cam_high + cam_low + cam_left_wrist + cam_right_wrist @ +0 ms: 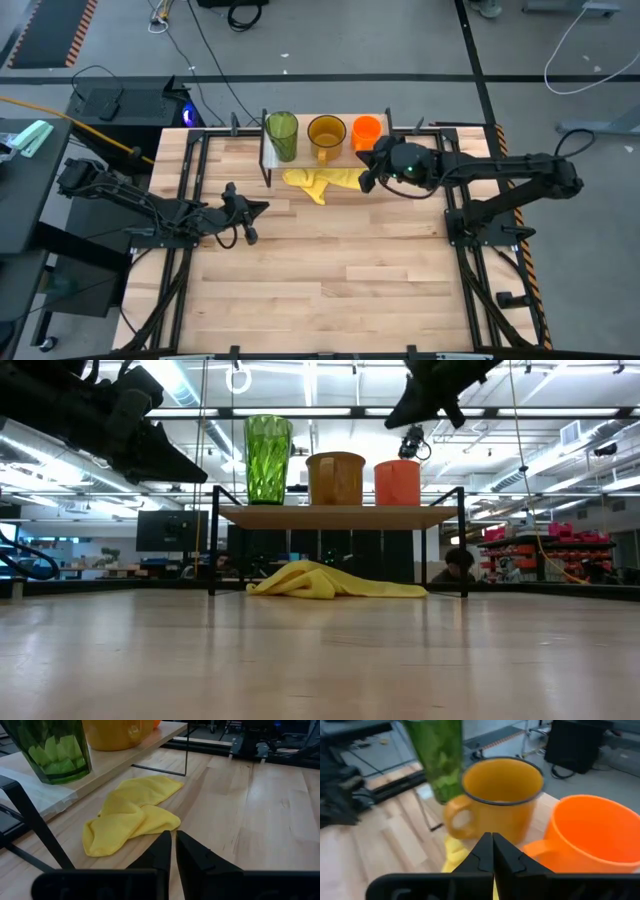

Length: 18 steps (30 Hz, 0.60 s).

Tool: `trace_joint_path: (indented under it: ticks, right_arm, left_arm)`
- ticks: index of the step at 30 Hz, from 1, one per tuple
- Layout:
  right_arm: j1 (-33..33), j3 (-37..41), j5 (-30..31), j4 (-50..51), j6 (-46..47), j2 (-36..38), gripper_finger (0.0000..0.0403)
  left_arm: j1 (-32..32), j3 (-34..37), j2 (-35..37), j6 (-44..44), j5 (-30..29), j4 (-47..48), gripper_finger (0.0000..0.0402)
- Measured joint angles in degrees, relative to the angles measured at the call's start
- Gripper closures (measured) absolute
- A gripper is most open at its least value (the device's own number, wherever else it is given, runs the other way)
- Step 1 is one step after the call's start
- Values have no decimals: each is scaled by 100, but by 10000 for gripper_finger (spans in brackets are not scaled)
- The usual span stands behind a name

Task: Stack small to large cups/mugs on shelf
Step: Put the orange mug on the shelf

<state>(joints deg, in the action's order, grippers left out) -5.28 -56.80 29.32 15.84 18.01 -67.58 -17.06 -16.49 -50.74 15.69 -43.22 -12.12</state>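
Hovering just off the shelf (300, 150) front edge, your right gripper (368, 176) sits at about 6 o'clock from the orange mug (366, 132), fingers pressed together, holding nothing. All three vessels stand upright in a row on the shelf: green tumbler (281, 135) at 9 o'clock, amber mug (326, 133) in the middle, orange mug at 3 o'clock. Right arm is clearly nearer. Left gripper (250, 212) waits over the worktop (330, 270), fingers closed, empty. Yellow cloth (320, 181) lies under the shelf.
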Motion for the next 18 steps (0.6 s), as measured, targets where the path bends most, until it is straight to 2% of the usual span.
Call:
trace_joint_path:
  ticks: [6, 14, 18]
  right_arm:
    - [-264, 0, -70, -33, 2, -374, 402]
    - [-295, 0, -53, -348, -67, -877, 402]
    - [-295, 0, 237, -467, -128, -1009, 402]
  left_arm:
    - [0, 0, 0, -44, -2, -2, 374]
    - [1, 0, 1, -48, -2, -1, 370]
    - [0, 0, 0, -48, -2, -1, 365]
